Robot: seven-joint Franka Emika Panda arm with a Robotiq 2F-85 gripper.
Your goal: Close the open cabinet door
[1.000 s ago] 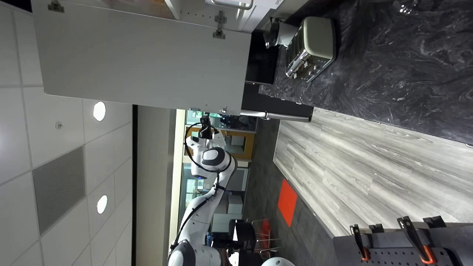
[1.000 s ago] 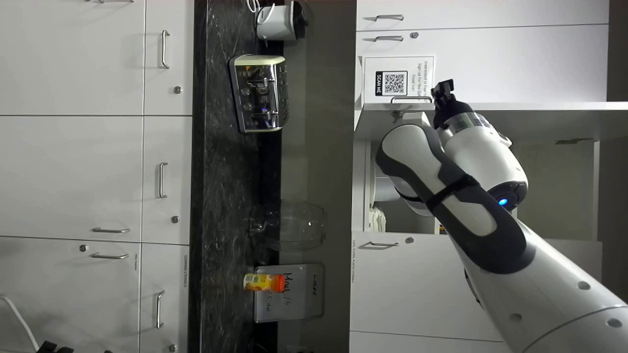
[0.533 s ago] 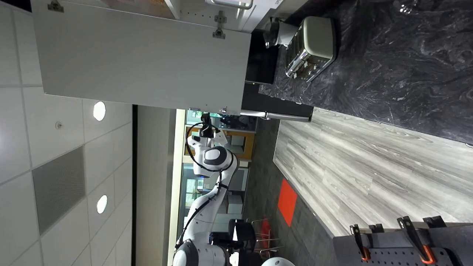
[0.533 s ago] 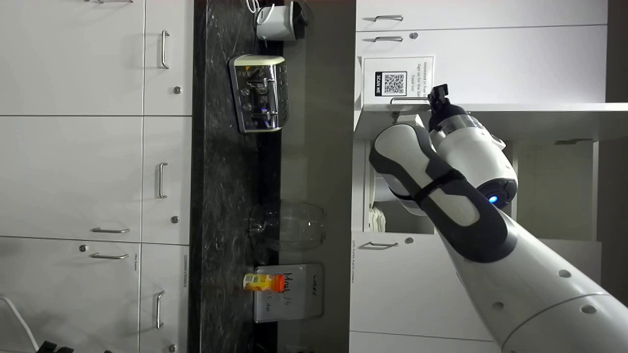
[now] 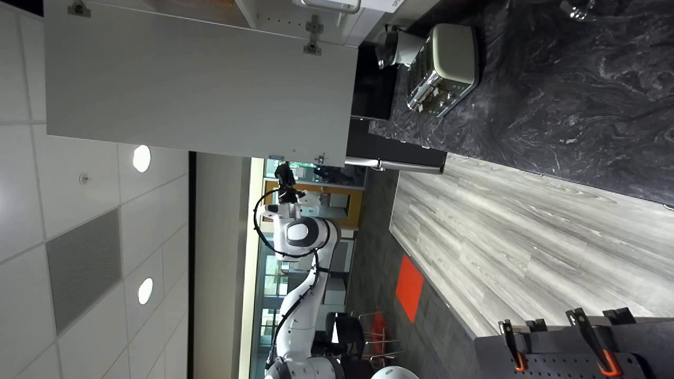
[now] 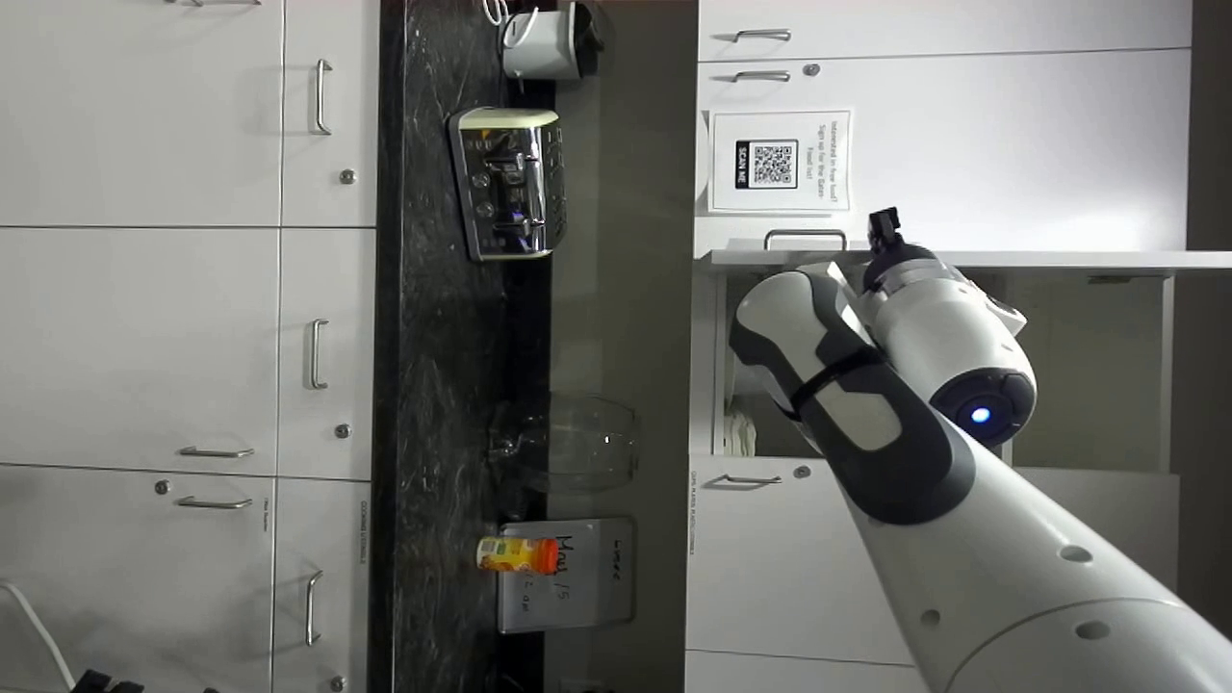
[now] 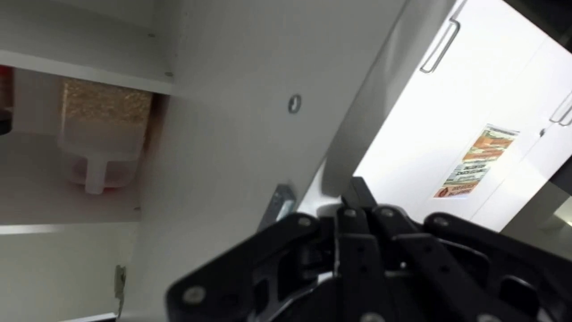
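Cabinet door (image 5: pixel 200 95), a flat pale grey-white rectangle, juts open from its white cabinet (image 7: pixel 53 264), its closing seemingly mostly undone, with your black jointed hand (image 6: pixel 884 223), fingers (image 7: pixel 359 259) together, beside the free edge (image 6: pixel 1088 260).

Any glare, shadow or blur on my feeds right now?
Wrist view: neighbouring cabinet fronts blown nearly white, gripper near-black beside them, container soft-edged. In an exterior view: ceiling lights burnt out to white, inner face of the cabinet door in dull grey shade.
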